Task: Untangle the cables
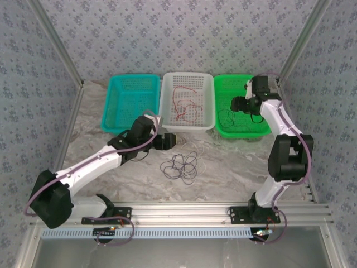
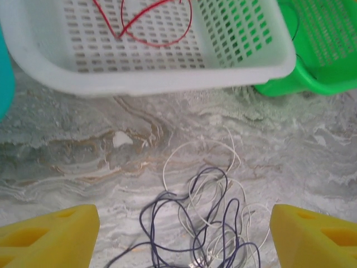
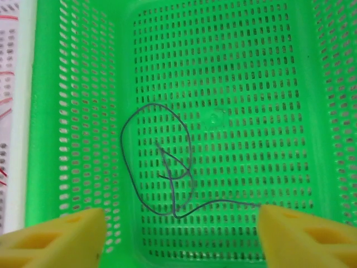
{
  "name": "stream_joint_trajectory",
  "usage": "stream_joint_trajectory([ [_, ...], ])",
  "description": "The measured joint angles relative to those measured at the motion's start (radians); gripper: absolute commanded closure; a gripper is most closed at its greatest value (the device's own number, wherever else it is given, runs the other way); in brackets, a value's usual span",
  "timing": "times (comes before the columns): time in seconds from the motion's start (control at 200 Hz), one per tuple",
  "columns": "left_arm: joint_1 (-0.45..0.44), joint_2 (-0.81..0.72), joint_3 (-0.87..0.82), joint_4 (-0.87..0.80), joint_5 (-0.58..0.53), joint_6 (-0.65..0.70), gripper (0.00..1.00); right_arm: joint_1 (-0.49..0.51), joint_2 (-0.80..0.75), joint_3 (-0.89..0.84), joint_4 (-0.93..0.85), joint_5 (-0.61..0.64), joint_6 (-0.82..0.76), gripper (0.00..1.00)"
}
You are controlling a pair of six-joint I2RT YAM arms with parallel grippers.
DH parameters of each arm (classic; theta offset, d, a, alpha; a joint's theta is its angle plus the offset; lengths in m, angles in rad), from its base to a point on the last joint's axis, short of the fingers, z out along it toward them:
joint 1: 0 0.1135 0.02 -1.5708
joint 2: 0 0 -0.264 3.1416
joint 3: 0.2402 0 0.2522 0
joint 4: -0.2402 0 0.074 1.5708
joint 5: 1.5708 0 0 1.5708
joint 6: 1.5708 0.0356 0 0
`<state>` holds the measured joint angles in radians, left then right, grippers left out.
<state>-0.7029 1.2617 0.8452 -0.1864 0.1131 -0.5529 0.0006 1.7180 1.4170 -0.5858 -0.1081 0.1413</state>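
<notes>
The left gripper, jaws apart, is hovering by tangled cables on the table. A red cable is lying in the white basket; the right gripper, jaws spread, is hanging above a possibly black cable in the green basket.

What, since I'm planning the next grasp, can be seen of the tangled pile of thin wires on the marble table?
Dark and white strands, loosely looped and intertwined, form the tangled wire pile. It lies on the marble table before the white slotted plastic basket, apart from it, near the open left gripper, ungripped.
</notes>
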Motion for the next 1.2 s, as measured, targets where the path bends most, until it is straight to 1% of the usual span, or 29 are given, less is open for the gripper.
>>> stream_joint_trajectory([
  [0.18, -0.006, 0.061, -0.001, -0.019, 0.032, -0.013, 0.24, 0.000, -0.004, 0.025, -0.072, 0.061, 0.031, 0.15],
  [0.27, -0.011, 0.088, -0.003, -0.028, 0.051, -0.014, 0.25, 0.000, -0.030, 0.024, -0.093, 0.072, 0.044, 0.16],
  [0.38, -0.021, 0.100, -0.007, -0.030, 0.079, -0.014, 0.26, 0.015, -0.117, -0.018, -0.088, 0.064, 0.051, 0.18],
  [0.44, -0.024, 0.100, -0.014, -0.029, 0.089, -0.013, 0.26, 0.043, -0.189, -0.064, -0.071, 0.053, 0.051, 0.20],
  [0.545, -0.026, 0.100, -0.025, -0.031, 0.099, -0.005, 0.24, 0.128, -0.315, -0.151, -0.035, 0.001, 0.050, 0.24],
  [0.635, -0.026, 0.100, -0.026, -0.037, 0.101, 0.025, 0.22, 0.233, -0.386, -0.225, 0.004, -0.058, 0.045, 0.25],
  [0.79, -0.006, 0.090, -0.026, -0.054, 0.101, 0.074, 0.17, 0.429, -0.404, -0.381, 0.055, -0.143, 0.039, 0.26],
  [0.874, 0.020, 0.068, -0.026, -0.054, 0.101, 0.077, 0.15, 0.509, -0.406, -0.483, 0.089, -0.179, 0.053, 0.26],
  [1.024, 0.087, 0.004, -0.072, -0.010, 0.100, 0.051, 0.11, 0.603, -0.410, -0.627, 0.150, -0.217, 0.107, 0.29],
  [1.104, 0.116, -0.027, -0.109, 0.016, 0.097, 0.027, 0.09, 0.638, -0.411, -0.660, 0.175, -0.222, 0.130, 0.31],
  [1.199, 0.121, -0.049, -0.130, 0.037, 0.097, 0.009, 0.09, 0.664, -0.411, -0.676, 0.203, -0.223, 0.149, 0.36],
])
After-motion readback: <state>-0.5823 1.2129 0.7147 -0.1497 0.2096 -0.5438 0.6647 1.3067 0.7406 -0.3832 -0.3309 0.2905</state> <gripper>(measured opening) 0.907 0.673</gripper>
